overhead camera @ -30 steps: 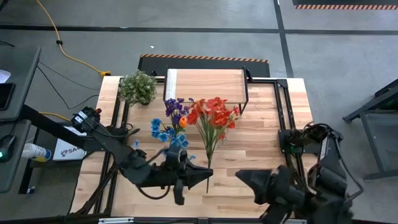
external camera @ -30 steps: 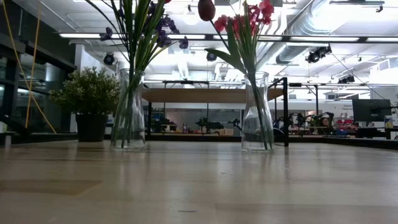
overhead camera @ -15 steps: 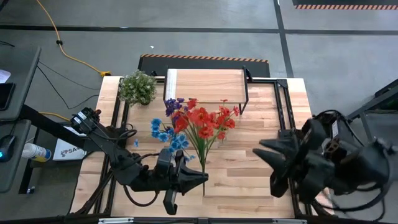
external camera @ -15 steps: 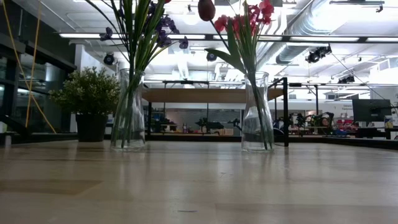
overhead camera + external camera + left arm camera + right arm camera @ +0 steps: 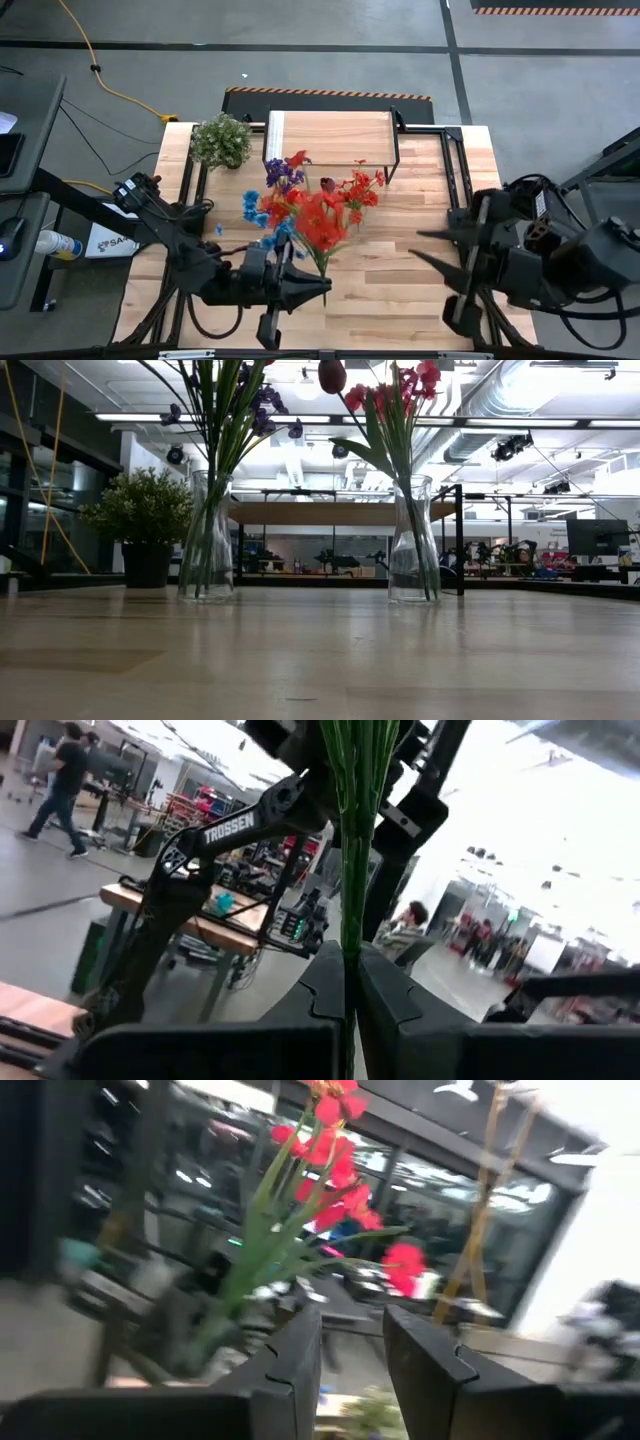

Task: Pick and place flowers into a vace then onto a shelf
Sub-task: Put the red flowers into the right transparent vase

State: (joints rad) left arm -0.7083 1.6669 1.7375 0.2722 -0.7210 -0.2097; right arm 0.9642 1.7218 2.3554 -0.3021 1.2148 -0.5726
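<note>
From above, the left gripper (image 5: 318, 287) is seen near the front of the table (image 5: 400, 240), well in front of the shelf (image 5: 330, 135); its fingers are pressed together on the green stems of a bunch of red flowers (image 5: 322, 222), which leans up and back toward the shelf; the left wrist view confirms this, the stems (image 5: 352, 840) being pinched between the two dark fingers (image 5: 325, 990); blue and purple flowers (image 5: 272, 205) are seen just beside the red ones, on the side toward the potted plant (image 5: 221, 140); the right gripper (image 5: 432, 250) is held to the right of the shelf's front, well apart from the flowers, its fingers spread; the right wrist view shows a gap between its fingers (image 5: 300, 1350) with red flowers (image 5: 335, 1160) farther off; only the low view shows two glass vases (image 5: 208, 538) (image 5: 413, 540) standing in front of the shelf (image 5: 330, 512), stems in each; neither gripper appears there
</note>
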